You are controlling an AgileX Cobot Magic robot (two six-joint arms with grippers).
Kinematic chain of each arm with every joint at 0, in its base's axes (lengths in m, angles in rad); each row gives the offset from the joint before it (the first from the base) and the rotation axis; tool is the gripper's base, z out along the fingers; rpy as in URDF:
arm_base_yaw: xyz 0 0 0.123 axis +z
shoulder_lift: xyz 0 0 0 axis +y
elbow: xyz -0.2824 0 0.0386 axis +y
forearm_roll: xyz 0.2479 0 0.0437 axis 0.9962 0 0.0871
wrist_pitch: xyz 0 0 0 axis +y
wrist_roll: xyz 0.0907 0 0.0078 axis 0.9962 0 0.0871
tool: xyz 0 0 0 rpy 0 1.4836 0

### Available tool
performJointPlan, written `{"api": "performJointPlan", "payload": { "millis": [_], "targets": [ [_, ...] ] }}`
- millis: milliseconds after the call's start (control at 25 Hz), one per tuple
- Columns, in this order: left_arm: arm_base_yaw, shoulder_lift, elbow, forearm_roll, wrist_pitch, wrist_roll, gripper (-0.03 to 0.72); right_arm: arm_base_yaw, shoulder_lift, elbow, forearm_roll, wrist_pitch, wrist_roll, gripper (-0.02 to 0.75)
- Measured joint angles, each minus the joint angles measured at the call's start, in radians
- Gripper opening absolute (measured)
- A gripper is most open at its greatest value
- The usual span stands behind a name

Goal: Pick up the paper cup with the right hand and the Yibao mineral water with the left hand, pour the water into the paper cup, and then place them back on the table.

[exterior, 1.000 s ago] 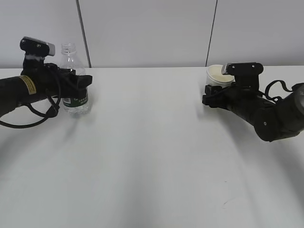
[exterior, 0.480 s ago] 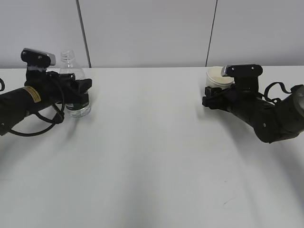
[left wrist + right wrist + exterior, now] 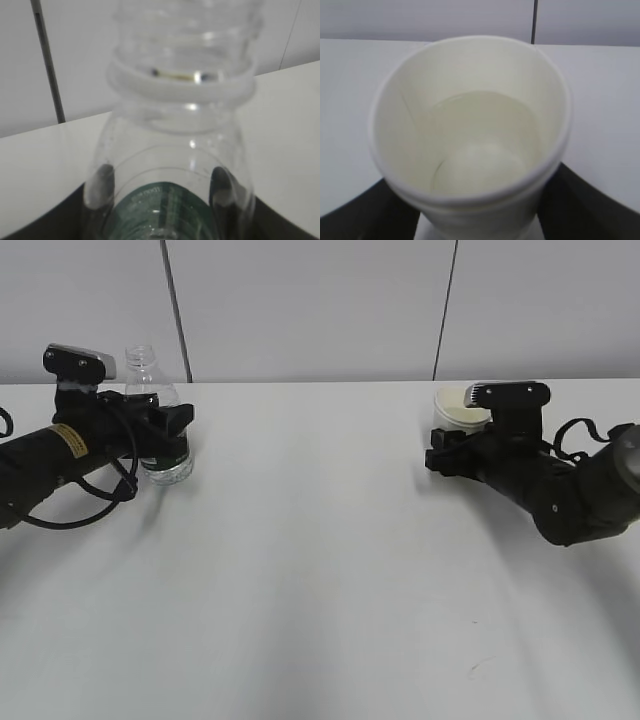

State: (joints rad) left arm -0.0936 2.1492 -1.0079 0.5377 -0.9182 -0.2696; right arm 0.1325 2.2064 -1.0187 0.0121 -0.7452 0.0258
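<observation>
The Yibao mineral water (image 3: 146, 375) is a clear, capless bottle with a green label, upright at the far left of the table (image 3: 320, 570), its base at or just above the surface. My left gripper (image 3: 172, 424) is shut on its label band. In the left wrist view the bottle (image 3: 180, 100) fills the frame, with a dark finger (image 3: 102, 182) pressed to each side. The paper cup (image 3: 455, 406) is at the right, held by my right gripper (image 3: 443, 443). In the right wrist view the cup (image 3: 470, 125) shows a faint ring inside, like a liquid level, and black fingers (image 3: 585, 205) flank it.
A pale panelled wall with dark seams (image 3: 176, 310) runs behind the table's far edge. Black cables (image 3: 90, 490) loop under the left forearm.
My left gripper and the bottle have come down a little and shifted slightly. My right gripper with the cup has sunk a touch.
</observation>
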Motion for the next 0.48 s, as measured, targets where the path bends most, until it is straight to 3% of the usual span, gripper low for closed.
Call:
{"api": "performJointPlan", "payload": {
  "millis": [480],
  "targets": [
    [0.000,0.001,0.000,0.000,0.000,0.002,0.371,0.000,0.022,0.000,-0.002,-0.021,0.000,0.503]
  ]
}}
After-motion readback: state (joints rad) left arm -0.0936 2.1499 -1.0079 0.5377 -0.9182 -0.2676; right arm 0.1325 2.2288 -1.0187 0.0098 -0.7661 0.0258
